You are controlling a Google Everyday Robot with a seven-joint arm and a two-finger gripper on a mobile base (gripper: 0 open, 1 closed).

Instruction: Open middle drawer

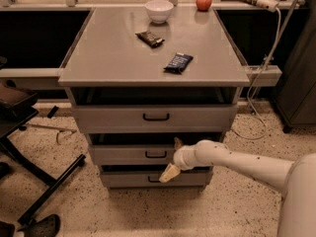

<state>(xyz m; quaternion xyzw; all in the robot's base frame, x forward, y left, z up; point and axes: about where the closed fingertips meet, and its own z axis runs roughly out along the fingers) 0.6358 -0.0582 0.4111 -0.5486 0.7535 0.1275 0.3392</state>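
The grey cabinet (154, 65) has three stacked drawers. The middle drawer (123, 155) has a low flat face and a small black bar handle (156, 154), and it stands out slightly from the frame with a dark gap above it. My gripper (173, 157) comes in from the right on a white arm (237, 161) and sits just right of that handle. Its fingers are spread: a tan lower fingertip (169, 173) hangs in front of the bottom drawer (128, 178), and the upper one (177, 142) is at the middle drawer's top edge. It holds nothing.
On the cabinet top lie a white bowl (159, 10), a red apple (204, 1) and two dark snack packs (149, 38) (178, 62). The wider top drawer (154, 116) is slightly out. An office chair base (42, 196) stands on the left. A cable (256, 98) hangs on the right.
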